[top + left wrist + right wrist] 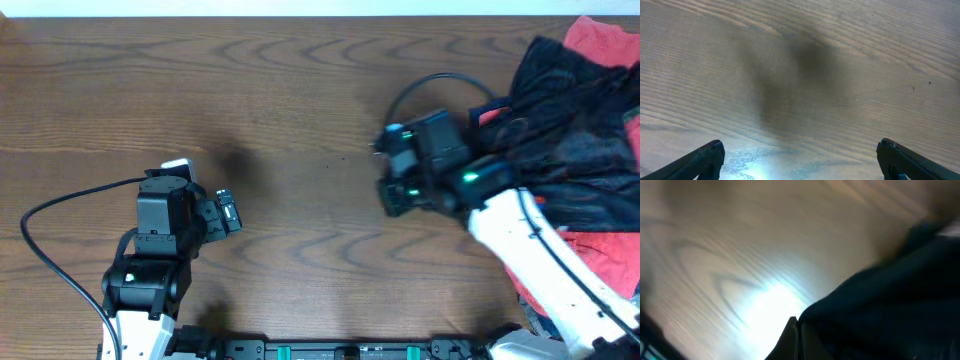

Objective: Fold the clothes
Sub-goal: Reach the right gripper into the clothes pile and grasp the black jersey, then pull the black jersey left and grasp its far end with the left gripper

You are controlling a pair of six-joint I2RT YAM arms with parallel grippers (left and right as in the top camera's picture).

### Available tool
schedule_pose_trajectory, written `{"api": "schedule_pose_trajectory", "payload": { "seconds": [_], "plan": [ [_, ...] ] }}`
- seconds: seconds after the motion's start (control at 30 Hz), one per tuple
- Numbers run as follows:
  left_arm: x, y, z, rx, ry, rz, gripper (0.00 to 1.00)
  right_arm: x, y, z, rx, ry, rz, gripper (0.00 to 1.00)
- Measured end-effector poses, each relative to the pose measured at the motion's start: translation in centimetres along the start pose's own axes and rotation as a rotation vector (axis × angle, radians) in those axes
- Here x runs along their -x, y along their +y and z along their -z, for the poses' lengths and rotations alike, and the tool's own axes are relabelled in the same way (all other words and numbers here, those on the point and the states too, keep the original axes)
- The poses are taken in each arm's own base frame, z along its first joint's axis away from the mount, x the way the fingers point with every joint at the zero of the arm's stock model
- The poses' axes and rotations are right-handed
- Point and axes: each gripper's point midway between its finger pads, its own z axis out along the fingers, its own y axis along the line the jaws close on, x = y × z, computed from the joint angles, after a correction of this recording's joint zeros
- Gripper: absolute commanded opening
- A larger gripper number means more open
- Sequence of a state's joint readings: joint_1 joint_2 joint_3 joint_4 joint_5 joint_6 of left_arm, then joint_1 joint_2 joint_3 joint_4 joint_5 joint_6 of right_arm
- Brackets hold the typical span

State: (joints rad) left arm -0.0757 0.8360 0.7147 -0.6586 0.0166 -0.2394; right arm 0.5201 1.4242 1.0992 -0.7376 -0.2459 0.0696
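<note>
The brown wood-grain tabletop (300,110) fills most of the view. Crumpled red cloth (598,42) lies at its far right edge, and another red patch (600,248) shows lower along that edge.

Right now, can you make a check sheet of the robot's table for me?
Surface: wooden table.
Job's things: black jersey heaped at the right edge, not yet folded.
Clutter: red garments around the jersey.
Grippers: left pincer open above the table; right pincer beside the jersey, blurred, shut.
Cables: black cable loops by the left arm; another cable arcs over the right pincer.
Surroundings: nothing seen.
</note>
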Motion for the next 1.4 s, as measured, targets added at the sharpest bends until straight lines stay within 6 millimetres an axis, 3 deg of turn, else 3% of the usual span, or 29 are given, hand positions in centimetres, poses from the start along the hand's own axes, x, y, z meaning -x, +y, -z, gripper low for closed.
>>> {"api": "schedule_pose_trajectory", "payload": {
  "seconds": [0.2, 0.23, 0.3, 0.33, 0.43, 0.5, 0.63, 0.73, 0.9, 1.07, 1.23, 1.4],
  "plan": [
    [0.1, 0.0, 0.0, -0.001, -0.004, 0.000, 0.98, 6.0, 8.8, -3.5, 0.167, -0.238, 0.156, 0.01],
    [0.1, 0.0, 0.0, -0.002, -0.005, 0.000, 0.98, 6.5, 10.1, -3.8, 0.195, -0.266, 0.178, 0.08],
    [0.2, -0.1, 0.0, -0.003, -0.008, 0.000, 0.98, 7.0, 12.8, -4.4, 0.247, -0.303, 0.214, 0.75],
    [0.3, -0.1, 0.0, -0.004, -0.010, 0.000, 0.98, 6.7, 13.9, -4.7, 0.266, -0.302, 0.236, 0.99],
    [0.3, -0.1, 0.0, -0.005, -0.012, 0.000, 0.98, 5.4, 14.8, -5.6, 0.259, -0.261, 0.255, 0.99],
    [0.3, -0.2, 0.0, -0.007, -0.012, 0.000, 0.98, 4.6, 13.3, -6.0, 0.193, -0.218, 0.237, 0.99],
    [0.4, -0.4, 0.1, -0.018, -0.013, 0.006, 0.98, 2.4, 7.0, -5.7, -0.013, -0.101, 0.124, 0.99],
    [0.8, -1.6, 0.0, -0.086, -0.023, 0.024, 0.98, 1.4, 1.2, -2.7, -0.165, -0.063, -0.014, 0.99],
    [0.4, -3.9, -1.4, -0.204, 0.050, 0.075, 0.98, 0.4, -5.4, 3.3, -0.306, -0.098, -0.199, 0.99],
    [-1.7, -6.0, -4.5, -0.296, 0.220, 0.127, 0.98, -2.5, -8.3, 6.1, -0.370, -0.042, -0.307, 0.99],
    [-4.7, -7.9, -7.9, -0.336, 0.396, 0.172, 0.98, -4.7, -10.5, 7.0, -0.413, 0.021, -0.393, 0.99],
    [-7.9, -9.7, -10.8, -0.346, 0.517, 0.159, 0.98, -5.4, -11.5, 7.5, -0.431, 0.037, -0.433, 0.99]
  ]
}}
